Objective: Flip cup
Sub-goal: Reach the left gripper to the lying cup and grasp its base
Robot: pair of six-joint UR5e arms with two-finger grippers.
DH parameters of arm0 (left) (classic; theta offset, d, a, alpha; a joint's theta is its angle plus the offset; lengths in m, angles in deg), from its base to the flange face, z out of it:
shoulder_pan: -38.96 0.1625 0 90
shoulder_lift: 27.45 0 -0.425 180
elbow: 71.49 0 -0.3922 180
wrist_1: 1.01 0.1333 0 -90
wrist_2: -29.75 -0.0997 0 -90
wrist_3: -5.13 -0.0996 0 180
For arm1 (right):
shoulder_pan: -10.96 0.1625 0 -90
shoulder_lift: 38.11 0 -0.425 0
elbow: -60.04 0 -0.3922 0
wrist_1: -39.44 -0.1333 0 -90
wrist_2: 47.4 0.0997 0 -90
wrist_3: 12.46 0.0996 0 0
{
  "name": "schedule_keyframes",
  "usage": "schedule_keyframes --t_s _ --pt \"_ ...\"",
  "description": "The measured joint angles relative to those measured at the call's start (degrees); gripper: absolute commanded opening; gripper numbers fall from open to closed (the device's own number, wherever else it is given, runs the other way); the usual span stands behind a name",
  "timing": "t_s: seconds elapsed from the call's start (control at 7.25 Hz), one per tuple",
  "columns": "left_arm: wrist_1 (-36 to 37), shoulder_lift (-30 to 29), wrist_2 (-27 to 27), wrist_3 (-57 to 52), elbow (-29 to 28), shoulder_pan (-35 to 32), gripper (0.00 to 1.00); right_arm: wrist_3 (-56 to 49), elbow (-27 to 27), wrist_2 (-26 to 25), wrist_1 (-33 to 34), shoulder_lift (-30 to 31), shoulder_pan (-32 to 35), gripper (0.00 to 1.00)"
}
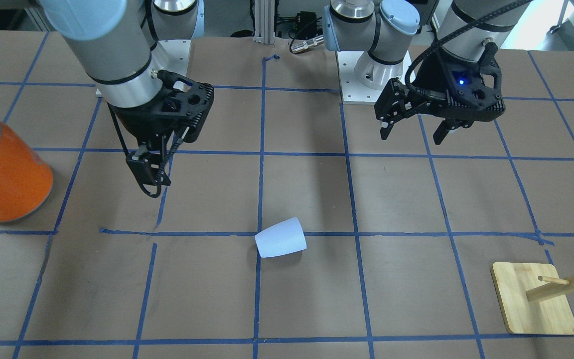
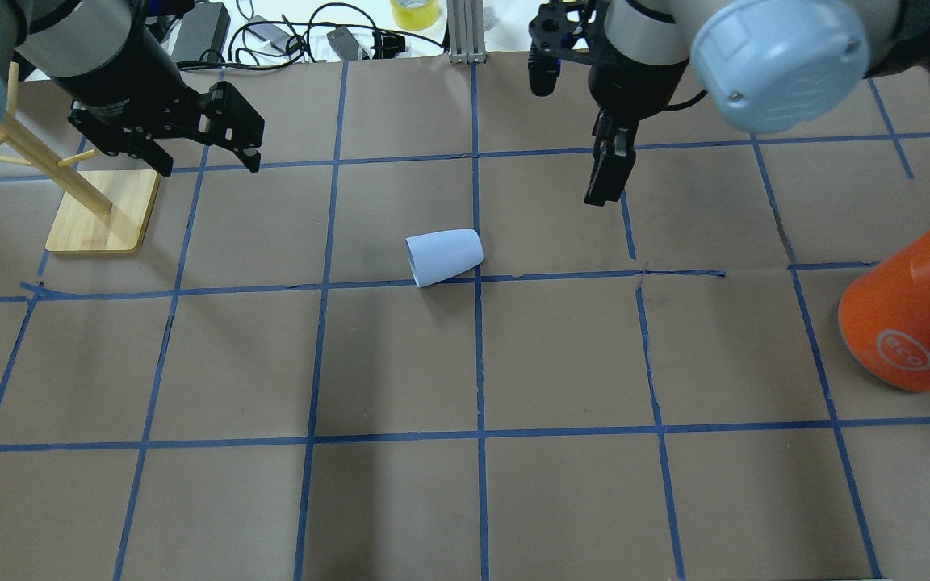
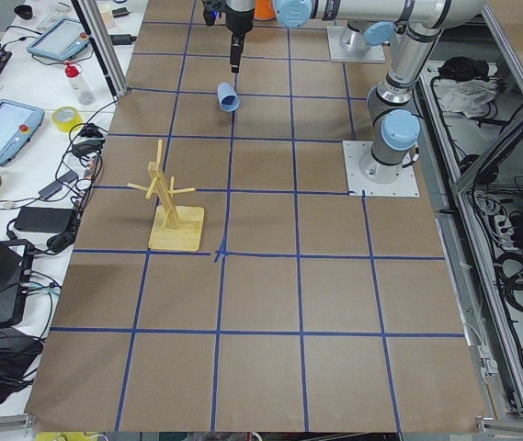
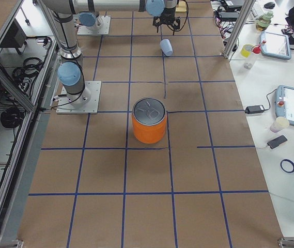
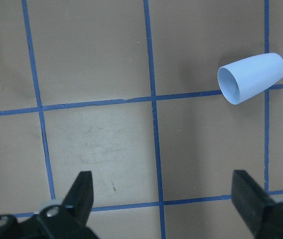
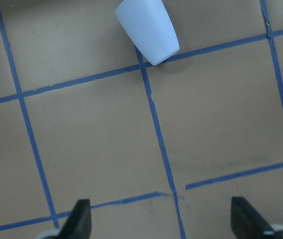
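The pale lavender-blue cup [image 2: 443, 257] lies on its side near the middle of the table, its open rim toward my left arm's side. It also shows in the front view [image 1: 281, 237], the left wrist view [image 5: 251, 77] and the right wrist view [image 6: 147, 30]. My left gripper [image 2: 209, 165] hangs open and empty above the table, far-left of the cup; its fingers [image 5: 81, 191] stand wide apart. My right gripper [image 2: 598, 190] hangs open and empty, far-right of the cup; its fingers [image 6: 80, 219] stand wide apart too. Neither gripper touches the cup.
A large orange can [image 2: 909, 315] with a silver top stands at the table's right side. A wooden peg stand [image 2: 102, 211] sits at the far left, well away from my left gripper. Cables [image 2: 295, 36] lie beyond the table's back edge.
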Motion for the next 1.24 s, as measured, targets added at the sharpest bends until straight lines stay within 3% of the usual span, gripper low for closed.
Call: schedule_keyframes --t_s 0.28,0.69,1.24 --pt "9.5 -1.7 9.0 3.6 4.3 0.1 1.00 8.7 -0.6 -2.2 -2.2 3.1 -0.7 1.00" --pt "25.0 -9.1 22.7 13.6 12.9 0.3 1.00 33.0 -0.6 -2.2 -1.8 4.5 -0.8 1.00" --pt "32.2 -19.7 34.1 19.8 14.6 0.4 1.00 69.7 -0.8 -2.7 -0.2 7.3 -1.1 1.00"
